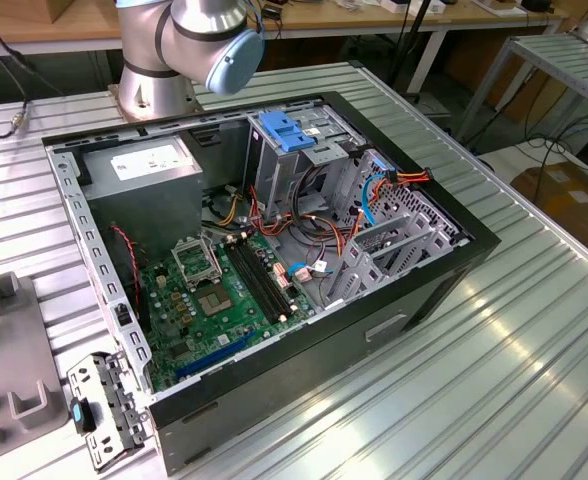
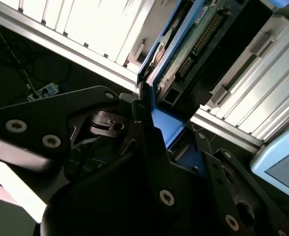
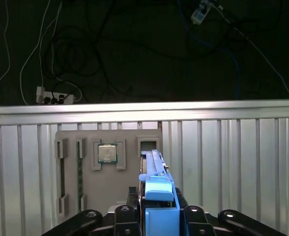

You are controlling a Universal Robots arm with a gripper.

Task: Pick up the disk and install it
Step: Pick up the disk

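**One disk, edge-on, clamped in the gripper**

One thin side of the disk (image 3: 157,172) faces the camera in the first wrist view. It hangs end-down with its blue rail (image 3: 154,162) along one upright side, and its long axis runs straight out from the gripper (image 3: 159,209). The jaws are closed on the near end of the disk, one black finger pressed against each flat face. In the second wrist view the disk's green circuit board (image 2: 196,37) shows on one side.

The far end of the disk reaches over a grey tray (image 3: 110,191) lying on the slatted table (image 3: 233,167). A processor chip (image 3: 106,153) sits in a pocket of the tray just beside the disk. The disk is clear of the tray.

In the exterior view the computer case (image 1: 454,270) lies open with its motherboard (image 1: 214,300) exposed, and the arm (image 1: 204,40) rises behind it.
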